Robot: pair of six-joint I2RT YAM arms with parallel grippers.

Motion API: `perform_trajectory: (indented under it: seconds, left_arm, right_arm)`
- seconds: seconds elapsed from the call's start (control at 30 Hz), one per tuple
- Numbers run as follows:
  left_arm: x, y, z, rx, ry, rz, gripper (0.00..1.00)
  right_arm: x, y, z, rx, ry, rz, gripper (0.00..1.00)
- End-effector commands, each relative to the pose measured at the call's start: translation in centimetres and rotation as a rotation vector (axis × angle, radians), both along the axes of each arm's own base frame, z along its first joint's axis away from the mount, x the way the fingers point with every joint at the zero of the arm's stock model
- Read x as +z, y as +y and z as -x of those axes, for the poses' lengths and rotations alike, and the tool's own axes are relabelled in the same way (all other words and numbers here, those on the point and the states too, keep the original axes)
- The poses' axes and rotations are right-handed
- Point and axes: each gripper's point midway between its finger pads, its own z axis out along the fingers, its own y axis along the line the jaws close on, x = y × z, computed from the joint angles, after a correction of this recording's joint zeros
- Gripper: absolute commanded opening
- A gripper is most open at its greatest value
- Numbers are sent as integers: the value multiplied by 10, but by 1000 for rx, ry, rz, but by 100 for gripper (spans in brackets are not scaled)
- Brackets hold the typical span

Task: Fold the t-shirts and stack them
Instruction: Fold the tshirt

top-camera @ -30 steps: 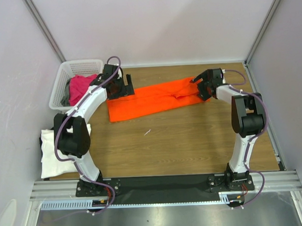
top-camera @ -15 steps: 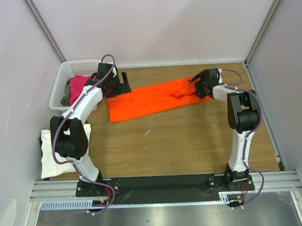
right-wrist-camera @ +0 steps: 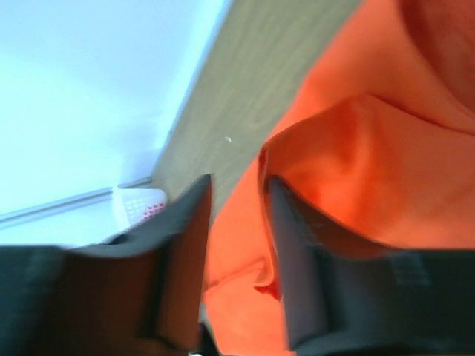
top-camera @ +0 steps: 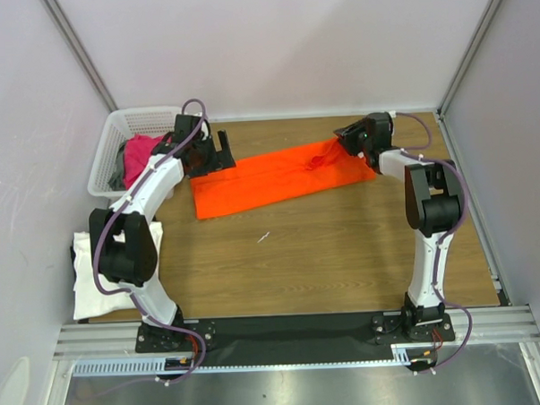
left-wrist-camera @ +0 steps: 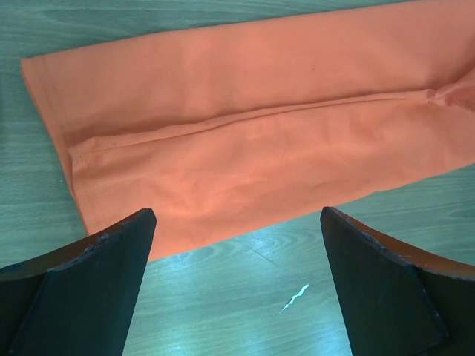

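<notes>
Now, step in hand: the fold of the orange t-shirt (top-camera: 269, 180), judged to be at its start, with neither end held.
Right pincer (top-camera: 341, 144): jaws part open at a raised fold of the orange cloth, which bunches up toward it; no pinch, as far as the wrist view shows.
Left pincer (left-wrist-camera: 237, 212): jaws spread wide, holding nothing, hovering over the shirt's other end; the hem lies just ahead of its fingers.
Next move, as I judge it: the right pincer alone should lift its end and fold it over onto the shirt, while the left stays open where it is.
White t-shirt (top-camera: 99, 286): on the table's near left edge, well behind the left pincer, beside that arm's elbow.
Table (top-camera: 326, 254): bare wood between the two arms, nearer than both pincers.
Basket (top-camera: 145, 112): just to the left pincer's outer side, with a magenta-pink t-shirt (top-camera: 144, 152) in it.
Hard to make out: how much cloth lies between the right jaws, since that wrist view is blurred and close.
Hidden: the basket's lower contents; something dark shows under the pink, but I cannot tell what.
Cut off: the orange shirt's right end in the left wrist view.
</notes>
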Motion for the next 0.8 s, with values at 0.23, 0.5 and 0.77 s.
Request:
perform_trajectory:
  seconds: [0.23, 0.5, 0.77]
  left_arm:
    - [28, -3, 0, -32, -81, 34, 99]
    - [30, -8, -2, -42, -89, 56, 99]
    - [26, -14, -5, -55, -88, 85, 99]
  right_arm:
    - [33, 14, -43, 78, -145, -36, 70]
    - [65, 16, -42, 112, -188, -24, 82]
    - [58, 28, 8, 173, -92, 2, 88]
